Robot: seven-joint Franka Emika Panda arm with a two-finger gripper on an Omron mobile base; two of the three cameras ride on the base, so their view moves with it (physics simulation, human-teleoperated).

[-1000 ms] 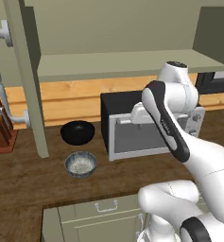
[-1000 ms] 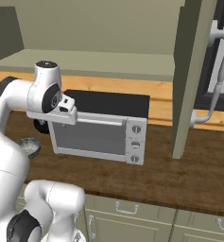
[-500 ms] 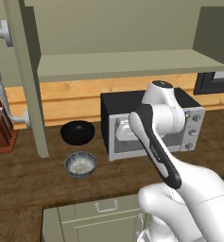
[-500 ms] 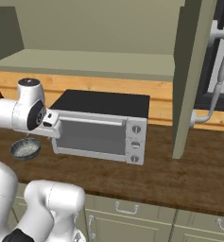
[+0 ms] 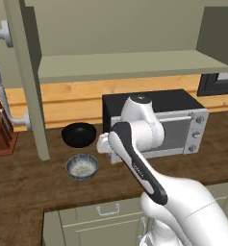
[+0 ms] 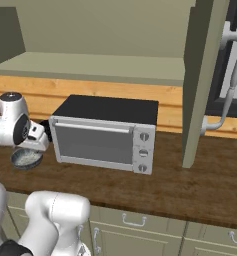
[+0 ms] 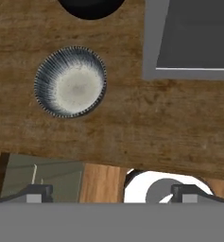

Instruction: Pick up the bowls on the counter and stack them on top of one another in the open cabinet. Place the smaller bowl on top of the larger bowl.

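Note:
The smaller bowl (image 7: pixel 70 88), grey-blue with a pale speckled inside, sits on the dark wood counter (image 7: pixel 132 127); it is seen too in the base views (image 5: pixel 82 167) (image 6: pixel 26 158). Just behind it stands the larger bowl (image 5: pixel 79 134), glossy black, cut off by the top edge of the hand view (image 7: pixel 90 7). My gripper (image 7: pixel 113 194) hangs open above the counter, pointing down, a little to the right of the smaller bowl and holding nothing (image 5: pixel 105 146) (image 6: pixel 40 142). The open cabinet's shelf (image 5: pixel 134 65) is bare above.
A silver toaster oven (image 5: pixel 173 125) stands on the counter right of the bowls, close to my hand. The cabinet's tall door panel (image 5: pixel 31 81) hangs down left of the bowls. A knife block (image 5: pixel 0 132) is at the far left.
The arm has swung left from in front of the toaster oven and lowered, bringing the hand over the counter beside the smaller bowl. The jaws have stayed open.

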